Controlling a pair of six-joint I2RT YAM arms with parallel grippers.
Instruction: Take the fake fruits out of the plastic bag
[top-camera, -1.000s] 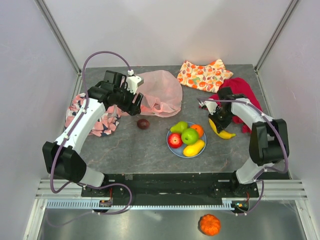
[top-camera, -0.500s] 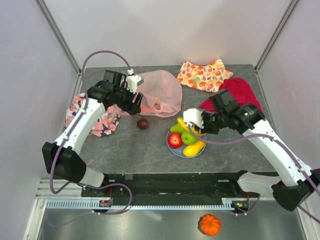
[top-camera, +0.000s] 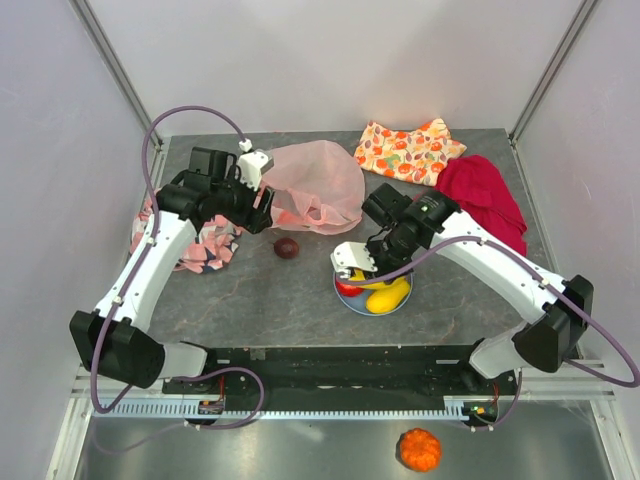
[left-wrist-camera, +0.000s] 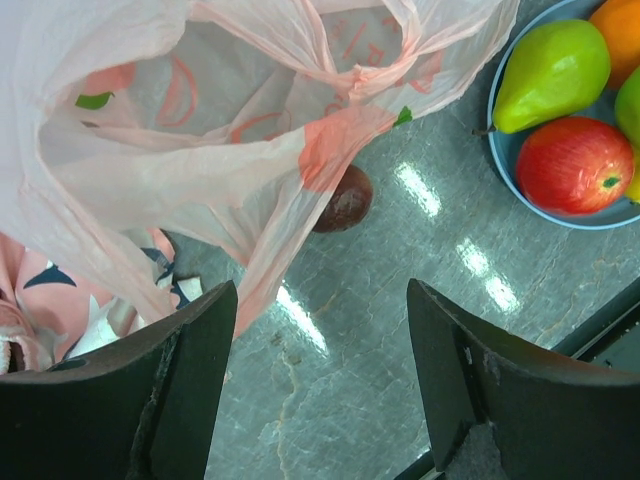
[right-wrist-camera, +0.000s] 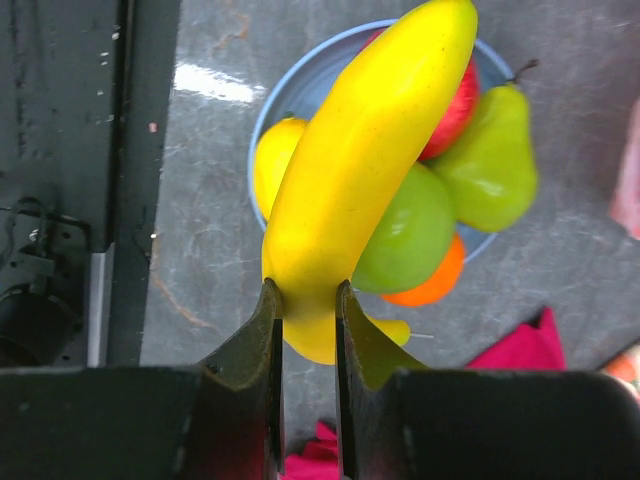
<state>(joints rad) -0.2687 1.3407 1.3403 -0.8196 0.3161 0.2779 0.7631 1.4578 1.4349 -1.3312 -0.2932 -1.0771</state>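
The grey tabletop (top-camera: 260, 295) carries the pink plastic bag (top-camera: 318, 180), crumpled at upper centre, with the left arm's fingers (left-wrist-camera: 190, 380) spread wide and empty above its near edge. At centre right, the right arm's fingers (right-wrist-camera: 262, 340) pinch a yellow banana (right-wrist-camera: 370, 170) over the fruit-filled blue plate (right-wrist-camera: 300, 88). A dark purple fruit (top-camera: 287, 248) sits just below the bag, left of the plate.

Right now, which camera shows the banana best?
The right wrist view: the banana fills the frame, pinched at one end between the jaws, above the plate. The top camera mostly hides it under the right gripper. The left wrist view misses it.
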